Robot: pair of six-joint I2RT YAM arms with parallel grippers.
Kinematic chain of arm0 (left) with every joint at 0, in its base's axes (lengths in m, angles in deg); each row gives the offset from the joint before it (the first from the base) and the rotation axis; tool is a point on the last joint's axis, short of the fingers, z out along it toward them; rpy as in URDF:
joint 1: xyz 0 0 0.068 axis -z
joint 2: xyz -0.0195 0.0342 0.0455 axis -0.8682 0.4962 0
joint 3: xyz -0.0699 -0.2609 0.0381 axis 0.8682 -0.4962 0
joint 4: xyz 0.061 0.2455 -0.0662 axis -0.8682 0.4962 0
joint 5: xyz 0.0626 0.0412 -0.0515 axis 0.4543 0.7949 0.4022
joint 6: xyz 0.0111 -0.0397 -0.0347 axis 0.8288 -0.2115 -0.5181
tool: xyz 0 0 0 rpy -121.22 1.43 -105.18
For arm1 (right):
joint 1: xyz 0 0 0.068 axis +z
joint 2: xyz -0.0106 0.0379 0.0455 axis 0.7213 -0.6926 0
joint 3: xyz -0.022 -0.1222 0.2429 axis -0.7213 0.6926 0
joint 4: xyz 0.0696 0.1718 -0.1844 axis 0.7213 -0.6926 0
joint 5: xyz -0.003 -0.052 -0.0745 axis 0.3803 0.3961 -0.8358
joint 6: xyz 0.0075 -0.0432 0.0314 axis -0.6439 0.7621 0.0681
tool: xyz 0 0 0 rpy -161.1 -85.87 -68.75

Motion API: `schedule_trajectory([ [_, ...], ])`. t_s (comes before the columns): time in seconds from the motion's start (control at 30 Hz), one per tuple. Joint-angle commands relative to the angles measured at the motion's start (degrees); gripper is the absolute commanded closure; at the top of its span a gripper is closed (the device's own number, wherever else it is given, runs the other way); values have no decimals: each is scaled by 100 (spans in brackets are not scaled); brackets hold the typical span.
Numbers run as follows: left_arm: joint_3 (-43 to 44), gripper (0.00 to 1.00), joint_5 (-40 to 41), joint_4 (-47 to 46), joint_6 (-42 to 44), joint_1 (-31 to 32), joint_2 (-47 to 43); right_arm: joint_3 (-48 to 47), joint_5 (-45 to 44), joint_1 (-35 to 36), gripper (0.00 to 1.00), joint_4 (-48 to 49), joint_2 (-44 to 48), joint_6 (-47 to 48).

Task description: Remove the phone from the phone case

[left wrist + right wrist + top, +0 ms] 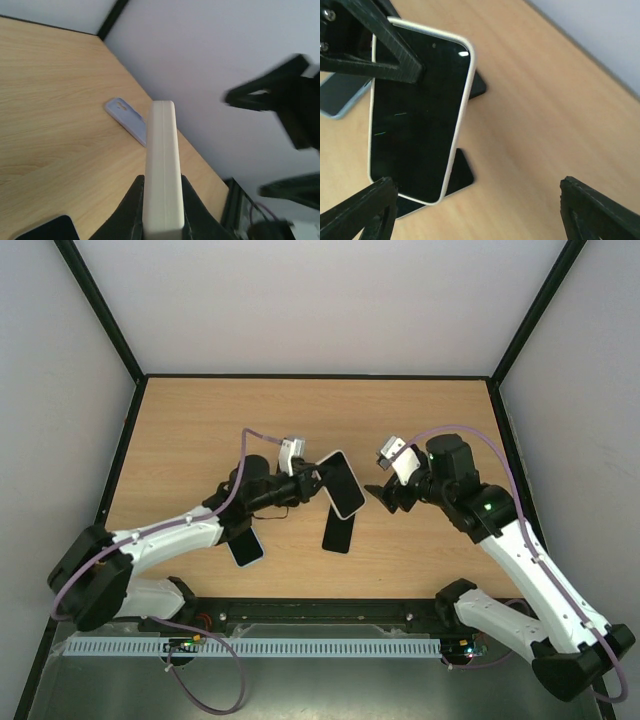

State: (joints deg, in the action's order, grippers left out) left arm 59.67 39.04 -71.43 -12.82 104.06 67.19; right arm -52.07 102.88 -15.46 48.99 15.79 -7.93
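Note:
A phone in a white case (342, 483) is held off the table by my left gripper (318, 478), which is shut on it. In the left wrist view the case's white edge (161, 165) stands between the two black fingers (131, 210). In the right wrist view the phone's black screen (417, 115) faces the camera, with the left gripper's fingers (395, 50) across its top. My right gripper (384, 496) is open and empty, just right of the phone and apart from it; its fingertips (362, 210) frame the right wrist view.
A black phone (340, 531) lies flat on the table below the held one and also shows in the right wrist view (461, 175). A light-blue-cased phone (246, 545) lies under my left arm. A lavender case (127, 119) lies on the table.

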Motion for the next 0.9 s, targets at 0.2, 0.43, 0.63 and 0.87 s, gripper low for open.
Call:
schedule_trajectory([
  [0.2, -359, 97, -2009, -938, 1055, 108, -852, 218, 2944, -144, 23, -861, -34, -138],
  [0.43, -291, 97, -2660, -1592, 1003, 279, -682, 613, 3392, -135, 37, -829, -60, -107],
  [0.63, -164, 96, -2823, -1568, 1168, 328, -654, 568, 3403, -135, 70, -861, -3, -91],
  [0.87, -332, 52, -2289, -1495, 1481, 330, -822, 150, 3515, -134, 98, -735, -11, -581],
])
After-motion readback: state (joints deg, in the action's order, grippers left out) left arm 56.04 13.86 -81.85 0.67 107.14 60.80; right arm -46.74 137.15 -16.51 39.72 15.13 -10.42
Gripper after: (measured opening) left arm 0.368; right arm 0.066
